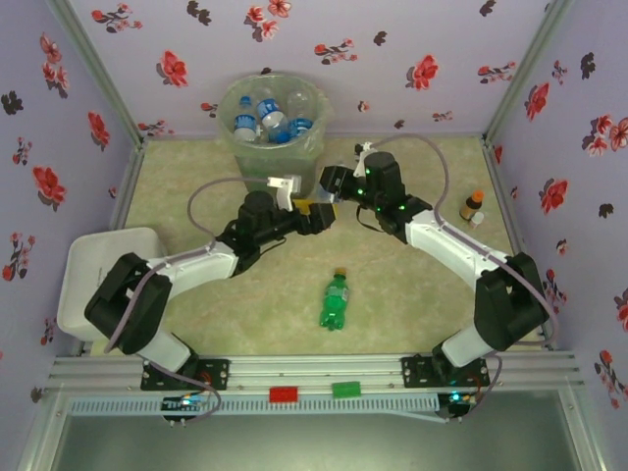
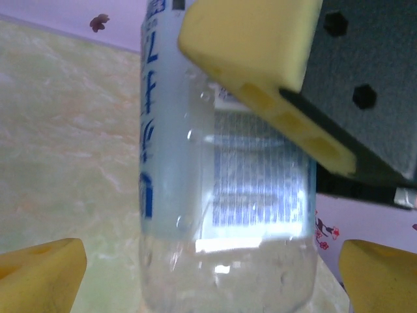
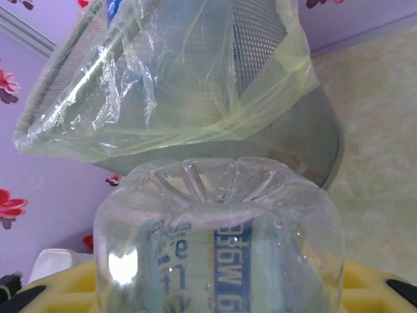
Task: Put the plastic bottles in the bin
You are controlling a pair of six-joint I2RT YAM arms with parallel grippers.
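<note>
- The right gripper [image 3: 215, 290] clamps a clear plastic bottle with a blue label [image 2: 221, 195], base towards the tall grey-green tapered bin [image 3: 195, 85] just beyond.
- The left gripper [image 2: 212, 274] is spread wide, its fingers either side of that bottle and apart from it.
- Best to close the left on the bottle and let the right go, then lift over the rim before release, clear of the loose liner [image 3: 130, 98].
- A green plastic bottle [image 1: 336, 302] lies on the table [image 1: 196, 196], well apart.

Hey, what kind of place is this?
Probably a robot test booth: flowered walls enclose a table, and the left arm and right arm are bolted to its front rail.
</note>
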